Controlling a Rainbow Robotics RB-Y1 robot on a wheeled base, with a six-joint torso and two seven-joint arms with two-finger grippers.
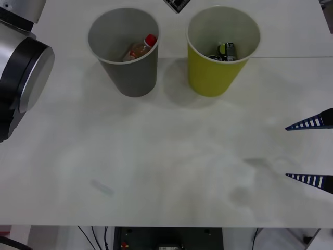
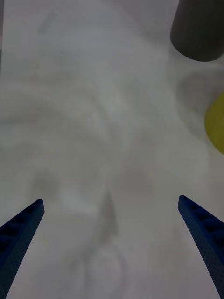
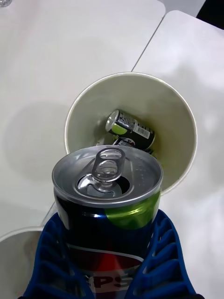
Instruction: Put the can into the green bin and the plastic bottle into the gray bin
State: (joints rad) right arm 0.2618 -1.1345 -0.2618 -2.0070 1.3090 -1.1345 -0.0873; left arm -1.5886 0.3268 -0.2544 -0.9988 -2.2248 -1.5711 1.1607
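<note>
The left hand (image 3: 109, 275) pinches a dark can (image 3: 108, 205) above the green bin (image 3: 179, 117), which already holds cans, while the plastic bottle (image 1: 140, 48) lies in the gray bin (image 1: 132, 75) and the right hand (image 1: 308, 151) hangs spread over the worktop (image 1: 156, 156).

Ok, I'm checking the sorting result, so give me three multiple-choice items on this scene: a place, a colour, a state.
1. Where is the plastic bottle? A) in the gray bin B) on the table C) in a gripper
2. Its cap is: A) blue B) red C) white
3. The right gripper is: A) shut on the bottle B) shut on a can C) open, empty

1A: it lies inside the bin. 2B: the cap shows red. 3C: its fingers stand apart over the table. The left gripper clamps a Pepsi can.
</note>
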